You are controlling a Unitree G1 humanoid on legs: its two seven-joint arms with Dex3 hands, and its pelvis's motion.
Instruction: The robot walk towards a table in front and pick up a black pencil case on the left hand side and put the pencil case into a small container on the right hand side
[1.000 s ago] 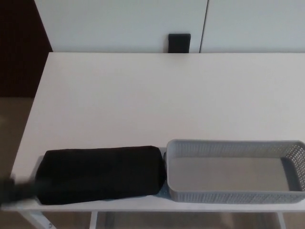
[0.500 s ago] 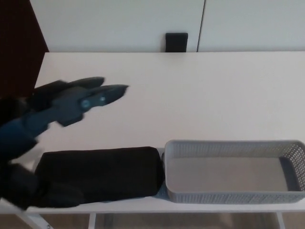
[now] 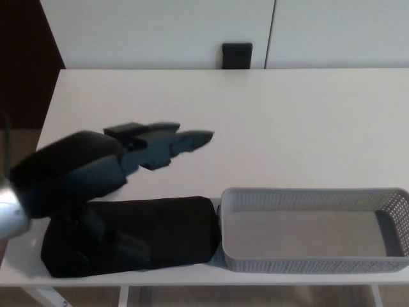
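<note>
The white counter (image 3: 268,121) fills most of the frame, and the task's things sit along its near edge at the bottom. The grey basket (image 3: 313,262), a shallow latticed tray, lies at lower right and is empty. The black pencil case (image 3: 172,233) lies lengthwise at lower left, its right end just beside the basket's left wall, perhaps touching it. It looks like a soft fabric pouch, long and rounded, probably light and likely to sag or fold if lifted by one end; the cloth should give decent friction, so slipping seems a small risk. A hold across its middle, thumb on one long side and fingers on the other, seems the best way to keep it level for the short carry into the basket. The left hand (image 3: 115,163) comes in from the left of the frame above the pencil case, fingers (image 3: 192,137) stretched out and pointing to the right over bare counter, thumb low near the pouch; it is spread wide and holds nothing, and whether it touches the pouch is unclear. The right hand does not show
</note>
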